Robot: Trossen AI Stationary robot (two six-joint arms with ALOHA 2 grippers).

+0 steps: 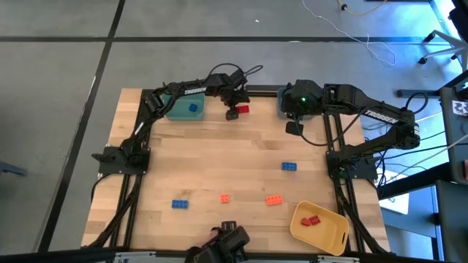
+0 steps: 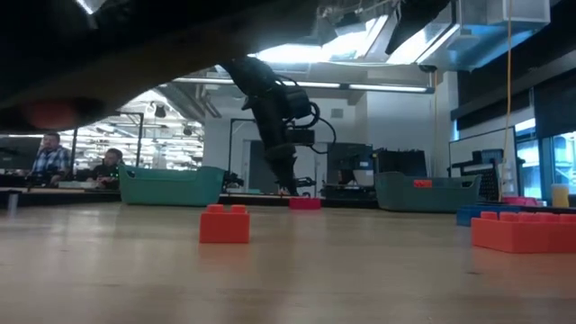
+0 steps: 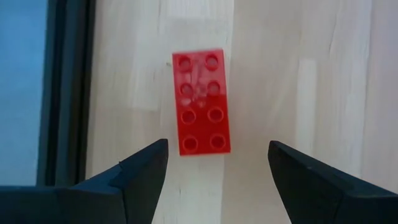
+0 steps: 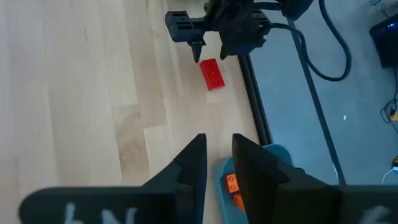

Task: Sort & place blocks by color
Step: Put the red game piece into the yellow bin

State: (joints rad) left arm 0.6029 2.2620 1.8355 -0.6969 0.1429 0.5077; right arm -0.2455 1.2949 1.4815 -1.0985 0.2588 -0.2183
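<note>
1. Left gripper (image 1: 235, 104) sits at upper centre of the overhead frame, near the table's far edge. Its jaws stand wide apart and empty, poised over a red oblong block (image 1: 242, 109).
2. In the left wrist view that red block (image 3: 201, 101) lies flat on the wood, studs up, in the middle of the frame, just beyond the two dark fingers (image 3: 144, 174). No contact with either finger.
3. Right gripper (image 1: 294, 127) is upper right of centre overhead, just below the grey-blue bin (image 1: 282, 100). Its jaws are drawn narrow with a slim gap. Nothing between them.
4. The right wrist view shows orange blocks (image 4: 232, 186) inside that bin at lower centre of the frame.
5. Teal bin (image 1: 175, 111) at upper left of the table holds one blue block (image 1: 193, 107).
6. Yellow bin (image 1: 329, 237) at lower right holds red blocks (image 1: 311, 220).
7. Loose on the table, overhead view: blue block (image 1: 289, 166) right of centre; blue block (image 1: 180, 204) lower left; small orange block (image 1: 224, 198) lower centre; oblong orange block (image 1: 274, 200) just right of it.
8. People are seated at the far left of the low view, in the room behind the table.
</note>
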